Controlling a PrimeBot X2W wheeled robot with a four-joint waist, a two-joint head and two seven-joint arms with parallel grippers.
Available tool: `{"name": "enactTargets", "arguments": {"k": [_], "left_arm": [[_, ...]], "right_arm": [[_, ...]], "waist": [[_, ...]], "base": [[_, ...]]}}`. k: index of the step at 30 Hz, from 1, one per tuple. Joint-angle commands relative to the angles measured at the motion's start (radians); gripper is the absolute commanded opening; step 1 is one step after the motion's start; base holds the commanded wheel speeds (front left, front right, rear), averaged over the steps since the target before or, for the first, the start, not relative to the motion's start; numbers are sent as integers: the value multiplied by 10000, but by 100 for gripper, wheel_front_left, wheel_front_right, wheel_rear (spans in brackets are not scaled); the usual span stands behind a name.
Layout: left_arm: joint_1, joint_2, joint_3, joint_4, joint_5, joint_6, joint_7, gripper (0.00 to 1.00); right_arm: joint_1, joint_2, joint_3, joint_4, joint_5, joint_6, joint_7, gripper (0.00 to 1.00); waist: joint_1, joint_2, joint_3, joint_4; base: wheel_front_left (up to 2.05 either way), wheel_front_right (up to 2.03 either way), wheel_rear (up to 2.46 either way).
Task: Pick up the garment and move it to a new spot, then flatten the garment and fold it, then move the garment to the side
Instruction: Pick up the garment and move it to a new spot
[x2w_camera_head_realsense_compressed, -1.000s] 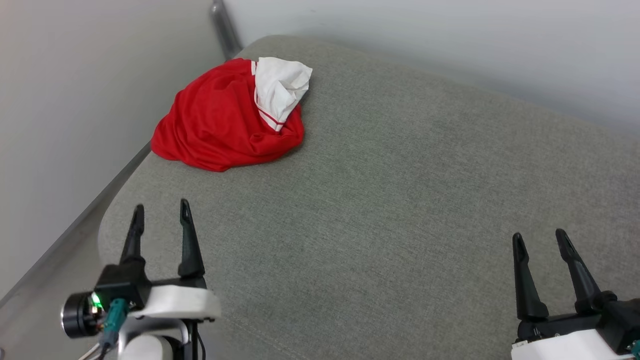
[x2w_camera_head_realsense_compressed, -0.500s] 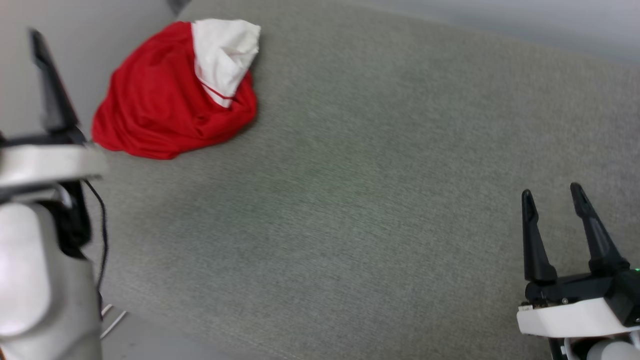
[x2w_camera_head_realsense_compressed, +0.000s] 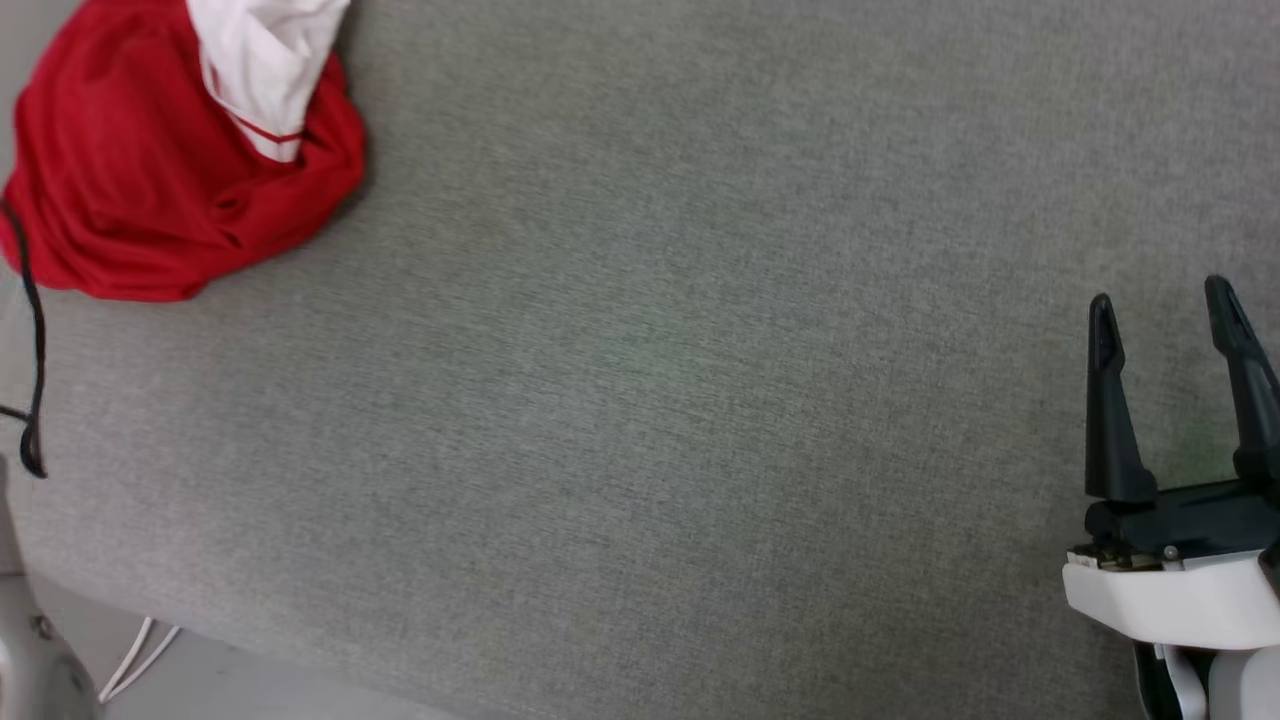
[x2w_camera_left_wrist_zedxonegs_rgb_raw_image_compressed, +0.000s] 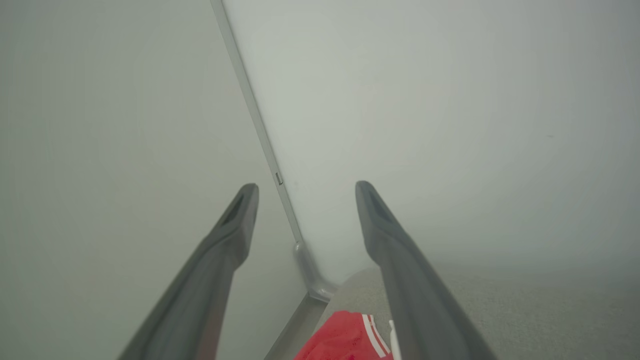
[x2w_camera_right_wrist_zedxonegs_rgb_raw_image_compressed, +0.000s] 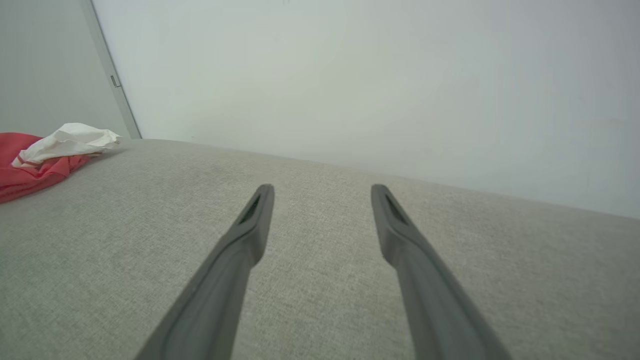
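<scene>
Red garment (x2w_camera_head_realsense_compressed: 130, 170) far from right pincer (x2w_camera_head_realsense_compressed: 1158, 292)

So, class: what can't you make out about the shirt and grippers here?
- Head view: top and left edges cut off the shirt; crumpled, its front is hidden.
- Left wrist view: the bottom edge and a finger of the left gripper hide most of it.
- Head view: the right edge cuts off part of the right gripper.
</scene>
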Motion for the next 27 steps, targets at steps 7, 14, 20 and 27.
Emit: {"name": "enactTargets", "arguments": {"k": [7, 14, 20, 27], "left_arm": [[-1548, 894, -897, 1854, -1268, -303, 3068, 100], [-2042, 1871, -2970, 2054, -4064, -303, 6634, 100], [-1643, 2768, -4446, 1794, -6442, -307, 9834, 100], [-914, 2686, -5795, 1959, -6861, -311, 10066, 100]], "right_arm": [[-478, 5, 105, -552, -273, -7, -21, 100], [-719, 5, 262, -979, -460, -7, -21, 100], [-906, 3, 363, -1356, -585, -7, -21, 100], [-1062, 5, 463, -1311, -633, -7, -21, 100]], "waist": [[-2, 0, 1004, -357], [-2, 0, 1608, -558], [-2, 0, 2169, -751], [-2, 0, 2443, -863]], "base": [[0, 0, 0], [0, 0, 0], [0, 0, 0], [0, 0, 0]]}}
